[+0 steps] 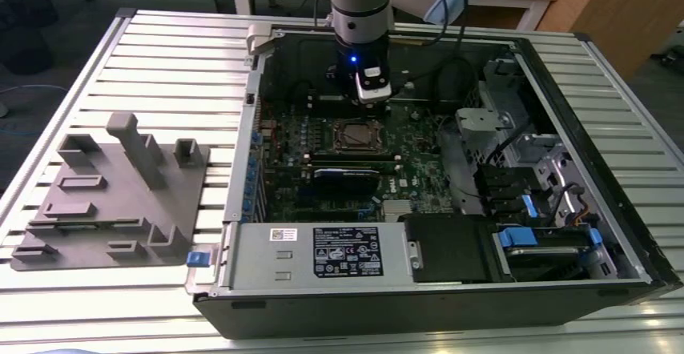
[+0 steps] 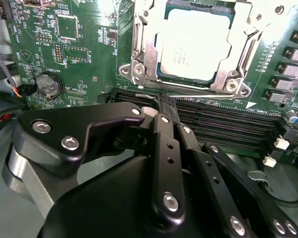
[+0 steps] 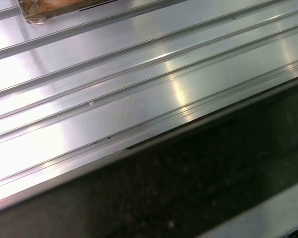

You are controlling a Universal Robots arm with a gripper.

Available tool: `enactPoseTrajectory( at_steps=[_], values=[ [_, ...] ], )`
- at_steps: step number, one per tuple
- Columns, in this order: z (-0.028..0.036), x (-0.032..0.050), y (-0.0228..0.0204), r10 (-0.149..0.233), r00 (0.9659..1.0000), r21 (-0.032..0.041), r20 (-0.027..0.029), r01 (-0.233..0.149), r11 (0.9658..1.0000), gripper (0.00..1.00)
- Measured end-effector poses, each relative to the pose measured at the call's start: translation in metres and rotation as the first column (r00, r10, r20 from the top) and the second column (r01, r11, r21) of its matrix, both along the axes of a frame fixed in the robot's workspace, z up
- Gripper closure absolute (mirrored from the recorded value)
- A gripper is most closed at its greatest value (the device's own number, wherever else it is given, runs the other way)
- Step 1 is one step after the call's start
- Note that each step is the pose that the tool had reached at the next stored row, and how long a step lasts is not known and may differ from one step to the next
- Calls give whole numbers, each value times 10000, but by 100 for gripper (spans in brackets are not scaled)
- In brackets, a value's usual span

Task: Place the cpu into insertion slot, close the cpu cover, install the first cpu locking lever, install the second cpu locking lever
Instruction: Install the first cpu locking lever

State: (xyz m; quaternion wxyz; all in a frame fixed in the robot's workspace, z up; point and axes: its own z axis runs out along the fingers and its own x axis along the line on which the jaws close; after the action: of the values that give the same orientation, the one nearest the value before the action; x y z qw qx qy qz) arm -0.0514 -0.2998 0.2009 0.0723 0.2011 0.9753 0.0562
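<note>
Pinching nothing, closed fingers (image 2: 165,131) sit beside the cpu cover (image 2: 241,47).

nothing legible, black label (image 1: 348,251) with white print on psu (image 1: 256,262), small white sticker (image 1: 282,235) just beside it, faint etched lines on cpu (image 2: 198,44) top, white silkscreen and triangle mark (image 2: 250,104) on board (image 2: 79,49), all too small to read
</note>
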Motion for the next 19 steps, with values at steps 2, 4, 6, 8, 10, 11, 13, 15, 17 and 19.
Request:
enactPoseTrajectory(
  at_steps=[2, 4, 6, 8, 10, 11, 13, 15, 17, 19],
  values=[
    [-1, 0, 0, 0, 10000, -1, -1, 0, 10000, 89],
    [-1, 0, -1, 0, 10000, -6, -1, 0, 10000, 89],
    [-2, 0, -7, -1, 10000, -13, 1, 1, 10000, 89],
    [-2, 0, -11, -2, 10000, -27, 0, 2, 10000, 89],
    [-2, 0, -12, 0, 10000, -63, 0, 0, 10000, 89],
    [-3, 0, -12, 0, 10000, -89, 0, 0, 10000, 89],
    [-3, 0, -11, -1, 10000, -89, 0, 1, 10000, 89],
    [-4, 0, -6, -2, 10000, -90, 1, 2, 10000, 89],
    [-3, 0, -1, -1, 10000, -92, 0, 1, 10000, 89],
    [-3, 0, 0, 1, 10000, -91, 0, -1, 10000, 89]
  ],
)
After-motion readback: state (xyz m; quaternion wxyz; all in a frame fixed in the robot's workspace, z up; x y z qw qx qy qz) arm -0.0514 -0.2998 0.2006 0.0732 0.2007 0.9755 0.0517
